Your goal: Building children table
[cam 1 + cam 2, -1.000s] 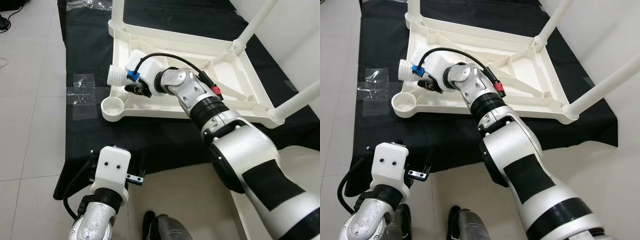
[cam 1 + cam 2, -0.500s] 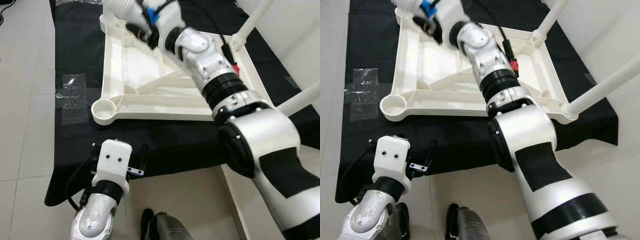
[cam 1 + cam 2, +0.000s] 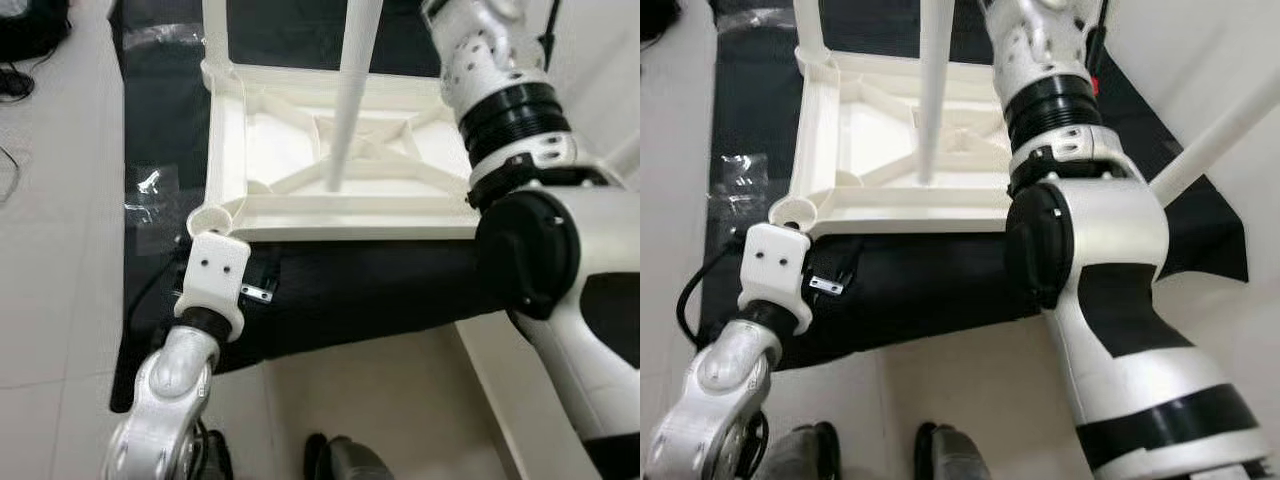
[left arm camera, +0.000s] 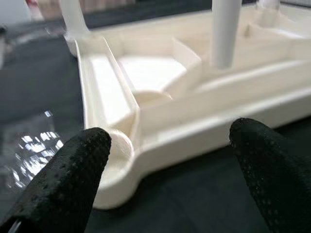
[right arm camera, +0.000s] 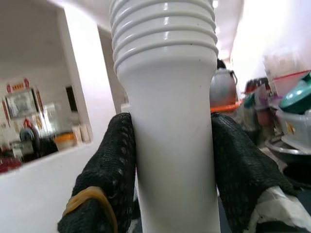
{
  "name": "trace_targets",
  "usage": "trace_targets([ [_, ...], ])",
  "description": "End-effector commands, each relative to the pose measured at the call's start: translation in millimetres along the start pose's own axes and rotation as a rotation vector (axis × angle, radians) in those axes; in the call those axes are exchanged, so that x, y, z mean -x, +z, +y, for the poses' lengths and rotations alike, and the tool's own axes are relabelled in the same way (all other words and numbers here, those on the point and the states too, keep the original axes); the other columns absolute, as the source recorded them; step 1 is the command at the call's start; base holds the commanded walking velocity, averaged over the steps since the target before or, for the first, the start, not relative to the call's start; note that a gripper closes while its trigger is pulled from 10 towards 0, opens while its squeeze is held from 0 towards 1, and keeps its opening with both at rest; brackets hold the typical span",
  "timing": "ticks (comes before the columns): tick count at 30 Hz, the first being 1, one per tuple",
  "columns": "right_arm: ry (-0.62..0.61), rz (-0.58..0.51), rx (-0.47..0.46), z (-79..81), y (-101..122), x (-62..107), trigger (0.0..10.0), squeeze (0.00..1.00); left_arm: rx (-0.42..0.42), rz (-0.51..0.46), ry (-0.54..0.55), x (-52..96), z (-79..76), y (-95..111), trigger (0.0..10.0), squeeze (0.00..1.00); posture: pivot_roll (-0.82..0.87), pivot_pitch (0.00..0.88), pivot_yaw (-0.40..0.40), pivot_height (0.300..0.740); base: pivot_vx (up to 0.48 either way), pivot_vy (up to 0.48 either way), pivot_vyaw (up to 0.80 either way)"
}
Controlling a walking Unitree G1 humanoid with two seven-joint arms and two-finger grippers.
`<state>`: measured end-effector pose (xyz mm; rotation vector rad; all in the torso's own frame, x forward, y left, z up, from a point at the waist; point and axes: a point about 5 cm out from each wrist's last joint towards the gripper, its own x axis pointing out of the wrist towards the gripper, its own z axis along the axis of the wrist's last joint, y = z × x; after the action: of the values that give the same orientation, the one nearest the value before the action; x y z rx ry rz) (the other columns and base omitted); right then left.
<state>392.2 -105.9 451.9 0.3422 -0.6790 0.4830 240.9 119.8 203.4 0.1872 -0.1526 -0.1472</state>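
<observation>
White table leg [image 5: 167, 121] clamped in the right claw [image 5: 167, 160], above an upturned tabletop [image 3: 400, 205] on a black tablecloth.

The leg hung nearly upright, long axis vertical, threaded end uppermost at the claw. The empty corner socket [image 4: 114, 167] lay just ahead of the wide-open left claw [image 4: 170, 160], the nearer one.

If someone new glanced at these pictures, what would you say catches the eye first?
Most striking is the white table leg clamped between the right gripper's black fingers, threaded end showing, held above the upturned white table top on the black tablecloth. Next, the left gripper hovers open by the near corner socket.
</observation>
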Motion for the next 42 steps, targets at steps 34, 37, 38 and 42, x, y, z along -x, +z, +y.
trace_targets([
  [34,0.105,0.122,-0.288,54.1,-60,71.3,0.0,0.00,-0.082,0.014,-0.304,-59.6,3.0,-7,10.0,0.00,0.04,0.027,-0.074,0.740,0.000,0.000,0.00],
  [37,0.110,0.122,-0.294,57.1,-58,71.7,0.0,0.00,-0.075,0.022,-0.297,-63.4,3.2,-10,10.0,0.00,0.04,0.028,-0.073,0.740,0.000,0.000,0.00],
  [38,0.113,0.121,-0.296,58.1,-57,71.8,0.0,0.00,-0.076,0.023,-0.289,-65.3,3.2,-10,10.0,0.00,0.04,0.028,-0.073,0.740,0.000,0.000,0.00],
  [42,0.118,0.123,-0.298,59.9,-56,73.4,0.0,0.00,-0.068,0.023,-0.275,-68.8,3.6,-11,10.0,0.00,0.04,0.031,-0.068,0.740,0.000,0.000,0.00],
])
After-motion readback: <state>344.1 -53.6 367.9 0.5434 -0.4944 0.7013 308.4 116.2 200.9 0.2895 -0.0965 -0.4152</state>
